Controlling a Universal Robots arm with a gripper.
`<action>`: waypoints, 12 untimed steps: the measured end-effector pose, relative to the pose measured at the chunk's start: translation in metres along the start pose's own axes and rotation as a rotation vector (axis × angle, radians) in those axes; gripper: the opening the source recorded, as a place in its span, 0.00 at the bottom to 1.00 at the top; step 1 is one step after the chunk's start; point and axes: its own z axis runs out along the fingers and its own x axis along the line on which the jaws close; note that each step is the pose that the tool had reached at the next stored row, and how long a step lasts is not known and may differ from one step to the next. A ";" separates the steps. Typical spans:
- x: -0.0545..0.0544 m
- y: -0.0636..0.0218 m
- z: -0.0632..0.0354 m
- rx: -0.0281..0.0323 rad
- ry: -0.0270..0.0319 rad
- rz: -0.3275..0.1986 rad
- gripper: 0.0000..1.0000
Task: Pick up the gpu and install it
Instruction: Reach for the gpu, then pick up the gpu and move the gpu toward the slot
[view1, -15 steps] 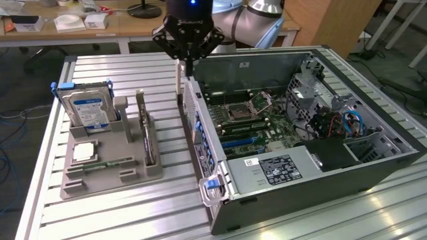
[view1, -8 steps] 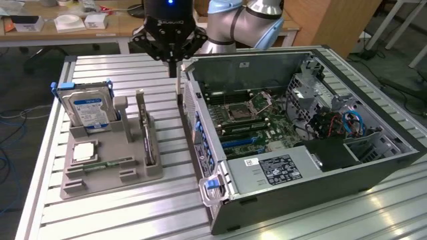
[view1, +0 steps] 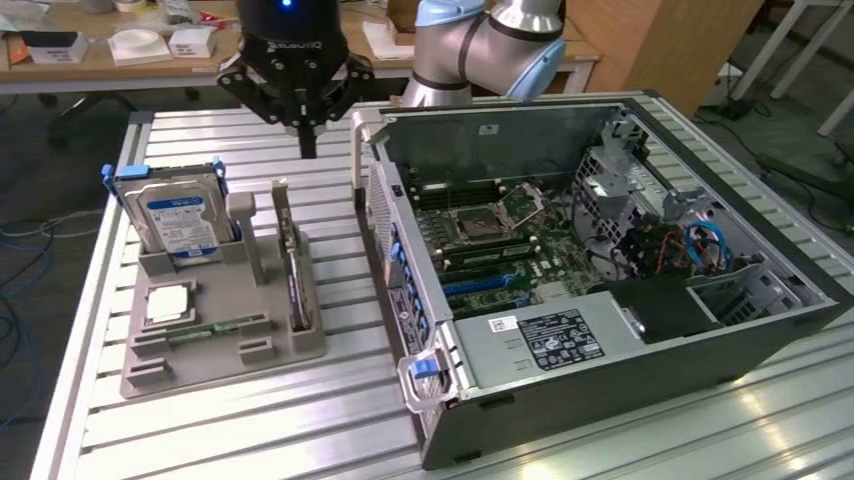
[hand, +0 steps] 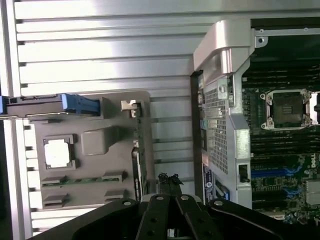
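Gripper (view1: 308, 148) hangs raised well clear of the gray holder tray (view1: 214, 355), jaws closed together, empty. The gpu (view1: 295, 270) stands on edge in that tray.

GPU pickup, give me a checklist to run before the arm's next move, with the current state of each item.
1. gpu standing on edge in the gray holder: ok.
2. Jaws open for a grasp: not ok, shut and empty.
3. Jaws lined up over gpu: not ok, offset toward the computer case.
4. Side of computer case open, motherboard exposed: ok.
5. hard drive apart from gpu: ok.
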 end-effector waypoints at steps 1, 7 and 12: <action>0.004 -0.0003 -0.0001 0.0001 0.0000 0.000 0.10; 0.031 -0.0023 -0.0008 0.0001 0.0001 0.000 0.10; 0.037 -0.0028 -0.0010 0.0000 0.0000 0.000 0.10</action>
